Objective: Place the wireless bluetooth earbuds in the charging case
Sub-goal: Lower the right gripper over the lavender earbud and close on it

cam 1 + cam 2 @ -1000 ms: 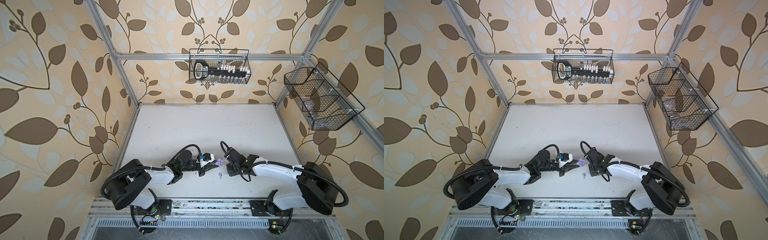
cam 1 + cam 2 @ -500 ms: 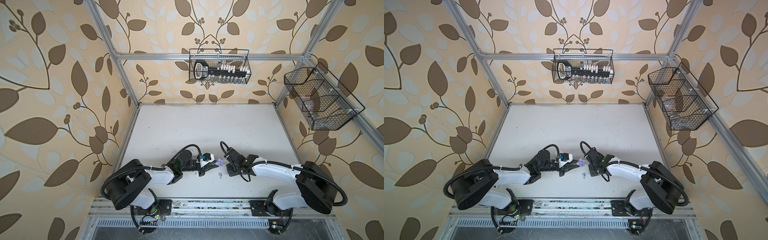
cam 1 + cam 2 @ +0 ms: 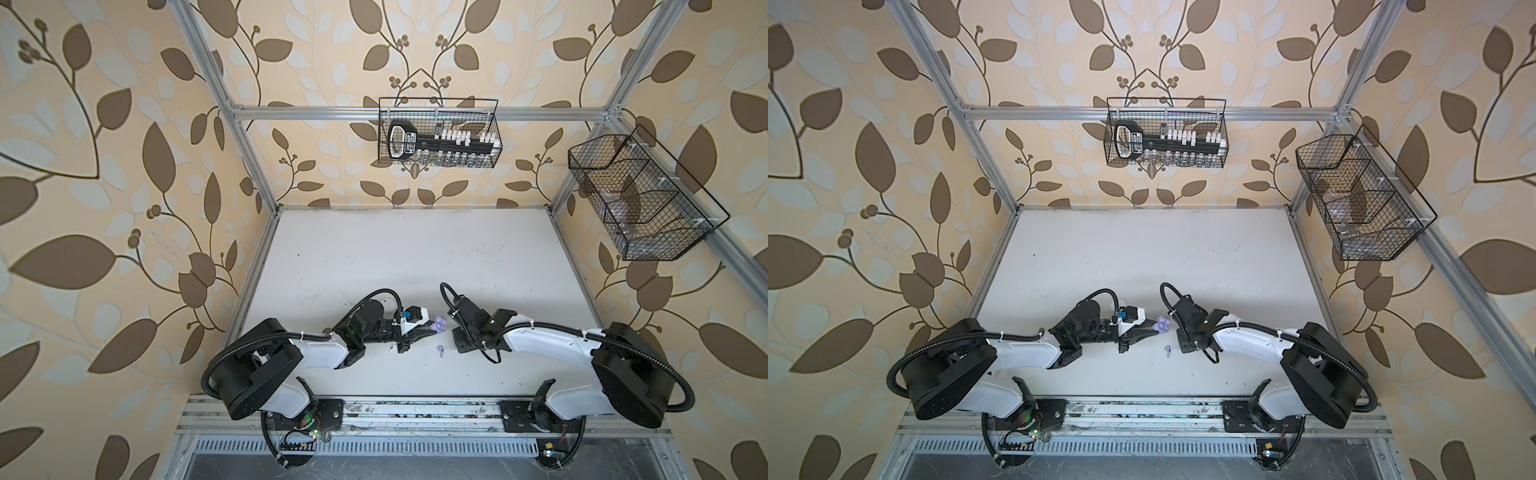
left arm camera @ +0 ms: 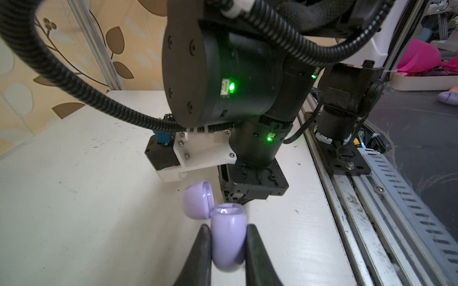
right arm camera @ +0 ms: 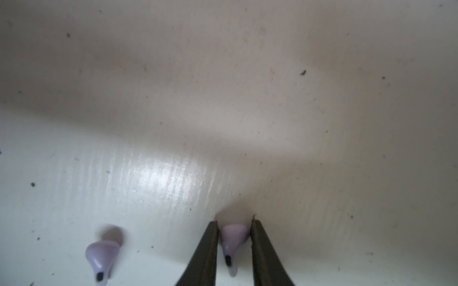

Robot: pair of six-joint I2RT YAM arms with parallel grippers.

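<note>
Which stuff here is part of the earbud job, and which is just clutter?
Job: lavender case, lid open, clamped in left gripper; lavender earbud in right gripper; spare lavender earbud loose on table.
Clutter: back wire basket with black-handled tool; side wire basket.

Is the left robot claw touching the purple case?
Touching. The left wrist view shows both fingers of the left gripper pressed against the sides of the open purple case, no gap.
</note>
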